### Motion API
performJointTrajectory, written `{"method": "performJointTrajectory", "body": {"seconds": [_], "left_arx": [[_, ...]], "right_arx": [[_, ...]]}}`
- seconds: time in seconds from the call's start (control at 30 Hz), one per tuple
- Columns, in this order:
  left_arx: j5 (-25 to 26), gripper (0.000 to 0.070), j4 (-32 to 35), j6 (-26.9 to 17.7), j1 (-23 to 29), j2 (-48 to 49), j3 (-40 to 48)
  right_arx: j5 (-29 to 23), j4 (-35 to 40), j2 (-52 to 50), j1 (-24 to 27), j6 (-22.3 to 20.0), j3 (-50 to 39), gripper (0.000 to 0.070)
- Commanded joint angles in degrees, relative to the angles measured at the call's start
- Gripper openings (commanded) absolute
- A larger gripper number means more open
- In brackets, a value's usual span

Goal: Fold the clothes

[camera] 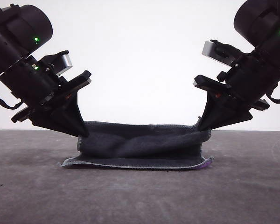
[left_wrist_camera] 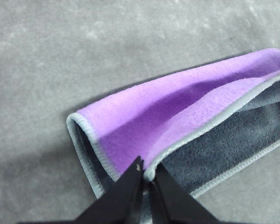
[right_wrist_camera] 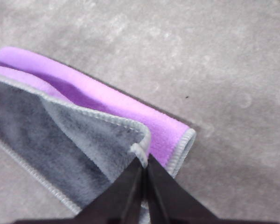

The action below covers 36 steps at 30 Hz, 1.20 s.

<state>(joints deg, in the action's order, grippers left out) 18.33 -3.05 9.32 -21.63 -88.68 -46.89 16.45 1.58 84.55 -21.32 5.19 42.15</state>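
Front view: cloth (camera: 140, 142) lies mid-table on the grey table (camera: 140, 196), partly doubled over, w/ its upper layer lifted at both ends and sagging a bit between them. Bottom layer stays flat on the surface, light grey stitched edge running along the near side, a sliver of purple peeking out at the near corner on the robot's right. Visible face from the front is dark charcoal. Left gripper (camera: 84, 132) angles down and inward from the upper left, fingertips clenched on the cloth's left upper corner. Right gripper (camera: 203, 127) mirrors it from the upper right, tips pinched on the right upper corner. Both arms are tilted toward each other, green LEDs lit on their housings. Plain white wall behind. Left wrist view: left gripper (left_wrist_camera: 147, 173) has its black fingers closed tight, the cloth's (left_wrist_camera: 177, 112) stitched hem caught between them; purple face is turned up on the raised flap, charcoal layer w/ grey edging lies beneath on the table. Right wrist view: right gripper (right_wrist_camera: 143, 163) likewise squeezed together on the hem at a corner; the cloth (right_wrist_camera: 60, 126) shows charcoal on the held layer, purple on the fold just beyond it, rounded fold edge resting on the table. No gap visible between either pair of fingers besides the fabric itself.
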Motion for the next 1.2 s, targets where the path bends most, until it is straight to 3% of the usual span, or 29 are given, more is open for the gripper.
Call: {"method": "performJointTrajectory", "body": {"seconds": [0.0,0.07,0.1,0.2,0.27,0.3,0.47,0.83,1.03,1.17], "left_arx": [[0.1,0.0005,-0.2,0.4,-0.2,0.0,-0.2],[0.2,0.0006,-0.9,0.1,-0.2,0.3,-0.2],[0.5,0.0034,-1.1,-0.2,-0.2,0.4,-0.2],[1.9,0.0198,-1.6,-0.2,-0.2,1.1,-0.2],[2.2,0.0302,-2.4,-0.2,-0.2,1.8,-0.2],[2.3,0.0314,-3.1,-0.2,-0.2,2.3,-0.2],[2.3,0.0356,-6.4,-0.4,-0.1,6.4,-0.2],[2.3,0.0353,-18.1,3.5,-0.1,20.6,-0.2],[2.2,0.0353,-24.8,7.2,-0.1,27.8,-0.2],[2.3,0.0353,-29.1,8.3,-0.1,30.9,-0.2]], "right_arx": [[0.0,0.0,0.3,-0.8,0.0,0.2,0.0002],[0.0,-0.4,0.3,-1.3,0.0,0.2,0.0010],[0.0,-0.6,0.3,-1.5,0.0,0.2,0.0054],[-0.3,-0.9,0.1,-2.0,0.1,0.2,0.0191],[-0.5,-1.1,-0.6,-2.1,0.2,0.2,0.0212],[-0.5,-1.2,-1.3,-2.1,0.2,0.2,0.0213],[-0.5,-3.3,-6.8,-2.1,0.2,0.2,0.0273],[-1.5,-18.7,-22.4,-2.1,2.9,0.2,0.0269],[-0.6,-23.8,-27.2,-1.4,8.4,0.2,0.0269],[4.8,-24.5,-26.5,1.1,12.8,0.2,0.0270]]}}
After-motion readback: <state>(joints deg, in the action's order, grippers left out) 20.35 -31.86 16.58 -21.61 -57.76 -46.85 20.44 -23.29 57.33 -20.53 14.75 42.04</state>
